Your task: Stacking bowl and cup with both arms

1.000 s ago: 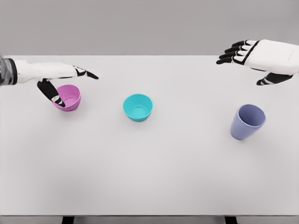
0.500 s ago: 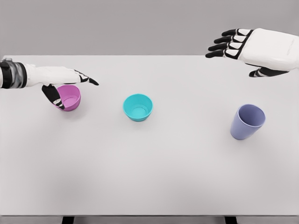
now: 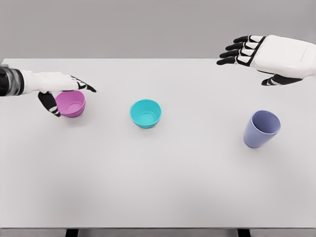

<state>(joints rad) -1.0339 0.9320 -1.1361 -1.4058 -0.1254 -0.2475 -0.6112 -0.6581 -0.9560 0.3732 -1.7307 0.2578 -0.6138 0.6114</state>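
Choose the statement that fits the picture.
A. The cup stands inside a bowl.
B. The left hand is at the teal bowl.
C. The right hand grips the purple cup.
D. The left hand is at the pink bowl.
D: the left hand sits at the pink bowl with its fingers around the rim, while the teal bowl and the purple cup stand alone, and the right hand hovers open above the table's far edge.

no text, label, brand, number or sign is showing anywhere that can be read: the pink bowl (image 3: 70, 103), the teal bowl (image 3: 145, 113), the lavender cup (image 3: 261, 129), the white table (image 3: 158, 187) and both hands are all appearing plain and unmarked.
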